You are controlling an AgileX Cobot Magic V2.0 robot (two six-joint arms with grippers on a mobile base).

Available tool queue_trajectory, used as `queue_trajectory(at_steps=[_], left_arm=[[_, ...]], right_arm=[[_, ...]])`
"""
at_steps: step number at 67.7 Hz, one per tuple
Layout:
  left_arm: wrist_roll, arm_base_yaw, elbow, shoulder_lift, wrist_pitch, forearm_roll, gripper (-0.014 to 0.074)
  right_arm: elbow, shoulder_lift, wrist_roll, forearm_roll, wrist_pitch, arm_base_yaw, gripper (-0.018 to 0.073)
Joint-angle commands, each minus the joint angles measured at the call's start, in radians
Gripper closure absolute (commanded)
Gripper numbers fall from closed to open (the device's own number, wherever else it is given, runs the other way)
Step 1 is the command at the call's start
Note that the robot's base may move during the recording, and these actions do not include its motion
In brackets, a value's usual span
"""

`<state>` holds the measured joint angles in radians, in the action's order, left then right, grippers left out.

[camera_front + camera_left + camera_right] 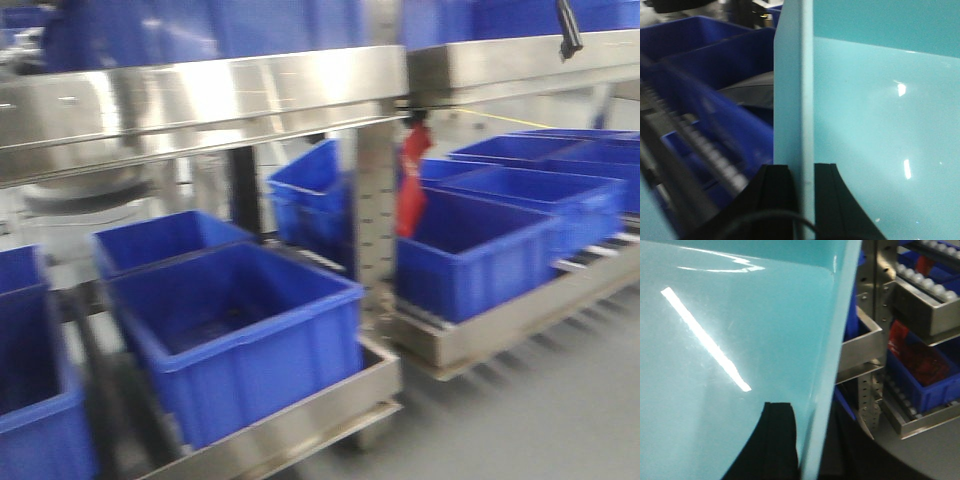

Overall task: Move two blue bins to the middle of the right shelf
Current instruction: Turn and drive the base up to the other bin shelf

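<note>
Steel racking (200, 95) fills the front view, which is smeared, with open blue bins on its roller trays. At far left sits the left-bay bin (240, 340), dark blue and empty as far as I can tell. My left tool (806, 172) is clamped on the carried bin (880, 125), one black finger either side of its upright wall (it reads pale teal in both wrist cameras). Past the perforated upright post (375, 220) and the red tag (412, 190) hanging beside it, my right tool (802, 415) shows one black finger either side of the bin's wall, so I can tell that it grips. Right-bay bins (480, 250) already crowd that tray. I judge this the carry toward the right shelf, so I'd hold both wrists level, clear the post and tag, and pick a free slot before lowering.
</note>
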<state>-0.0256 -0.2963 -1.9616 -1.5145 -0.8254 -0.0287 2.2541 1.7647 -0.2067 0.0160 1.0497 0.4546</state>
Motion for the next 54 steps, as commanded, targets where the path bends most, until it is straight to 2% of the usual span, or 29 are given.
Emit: queue_trajectory(at_steps=[1,54], left_arm=[[-0.012,-0.005,-0.013,0.014,0.064,-0.053,0.0707],[-0.012,-0.005,-0.013,0.014,0.064,-0.053,0.0707]], right_arm=[[0.009,-0.008,0.022,0.003,-0.041,-0.003,0.0711],[0.009,-0.008,0.022,0.003,-0.041,-0.003,0.0711]])
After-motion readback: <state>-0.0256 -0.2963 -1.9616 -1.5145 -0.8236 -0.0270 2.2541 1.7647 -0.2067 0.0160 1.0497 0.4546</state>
